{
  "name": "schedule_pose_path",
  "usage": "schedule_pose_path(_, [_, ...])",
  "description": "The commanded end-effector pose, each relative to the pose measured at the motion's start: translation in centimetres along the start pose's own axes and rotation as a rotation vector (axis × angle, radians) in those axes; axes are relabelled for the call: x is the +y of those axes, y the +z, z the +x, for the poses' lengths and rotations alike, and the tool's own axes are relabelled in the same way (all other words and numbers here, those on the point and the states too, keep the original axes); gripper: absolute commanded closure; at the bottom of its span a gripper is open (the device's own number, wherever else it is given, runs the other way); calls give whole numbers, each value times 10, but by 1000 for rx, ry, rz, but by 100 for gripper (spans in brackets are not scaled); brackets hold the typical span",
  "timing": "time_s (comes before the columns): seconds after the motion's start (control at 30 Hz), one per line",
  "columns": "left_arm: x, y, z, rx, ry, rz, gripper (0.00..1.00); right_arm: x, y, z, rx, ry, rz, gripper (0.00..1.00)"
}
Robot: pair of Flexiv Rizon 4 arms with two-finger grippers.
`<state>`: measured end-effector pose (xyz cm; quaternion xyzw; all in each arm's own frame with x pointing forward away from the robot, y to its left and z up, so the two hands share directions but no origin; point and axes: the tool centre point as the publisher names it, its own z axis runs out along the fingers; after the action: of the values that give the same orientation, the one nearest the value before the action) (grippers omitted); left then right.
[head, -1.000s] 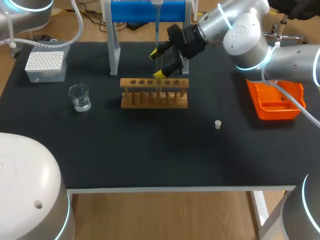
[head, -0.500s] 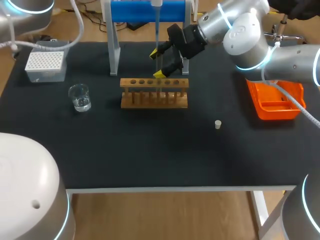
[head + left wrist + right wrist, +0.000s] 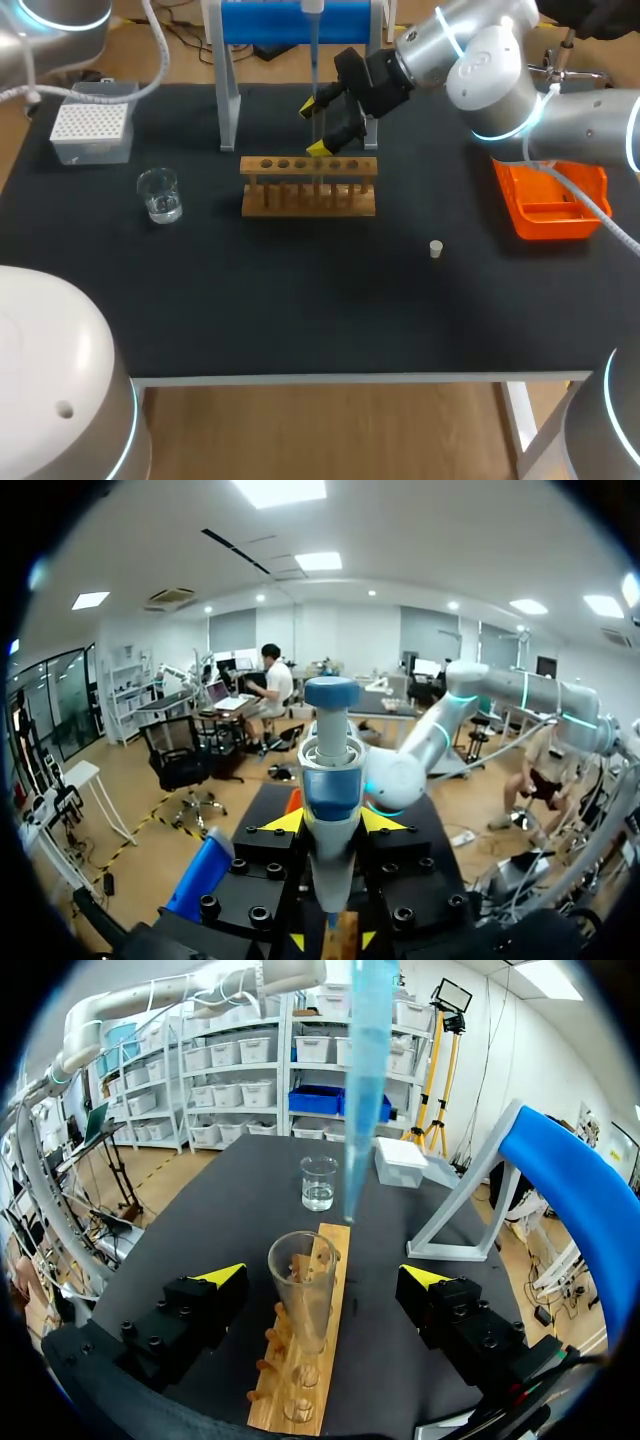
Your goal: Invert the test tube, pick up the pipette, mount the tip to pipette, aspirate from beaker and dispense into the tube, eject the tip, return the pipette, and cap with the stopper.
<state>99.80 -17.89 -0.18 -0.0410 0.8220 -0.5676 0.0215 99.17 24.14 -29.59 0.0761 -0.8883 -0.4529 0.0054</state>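
Left gripper (image 3: 335,822): yellow fingertips clenched on either side of the blue-and-white pipette (image 3: 331,780), grasping it upright below its blue top knob. In the head view this gripper is out of frame. Only the pipette shows there, hanging vertically in front of the blue pipette stand with grey legs (image 3: 290,22) at far centre.

Right gripper (image 3: 322,1277): fingers released and spread wide. The clear glass test tube (image 3: 303,1295) stands between them, touching neither. Tube is upright, mouth up, seated in the wooden tube rack (image 3: 308,187) at mid-table. The right arm enters from the far right and reaches past centre to the rack.

Translucent blue pipette tip (image 3: 366,1080): points down, its end above the rack just beyond the tube's mouth, not inside the tube. Cannot tell whether it lines up exactly with the mouth.

Glass beaker (image 3: 159,195) with clear liquid: left of the rack, apart from it. White tip box (image 3: 91,124): far left. Small white stopper (image 3: 436,249): lying on the black table (image 3: 300,300), right of and nearer than the rack. Orange plastic tray (image 3: 520,215): right side.
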Motion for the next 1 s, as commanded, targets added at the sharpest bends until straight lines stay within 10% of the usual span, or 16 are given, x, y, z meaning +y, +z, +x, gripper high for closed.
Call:
schedule_pose_path(0.03, [3,1,-4,4,0,4,100,1,-1,0,3,1,4,0])
schedule_pose_path(1.0, [25,-1,-3,-15,-33,2,100,1,-1,0,3,1,4,0])
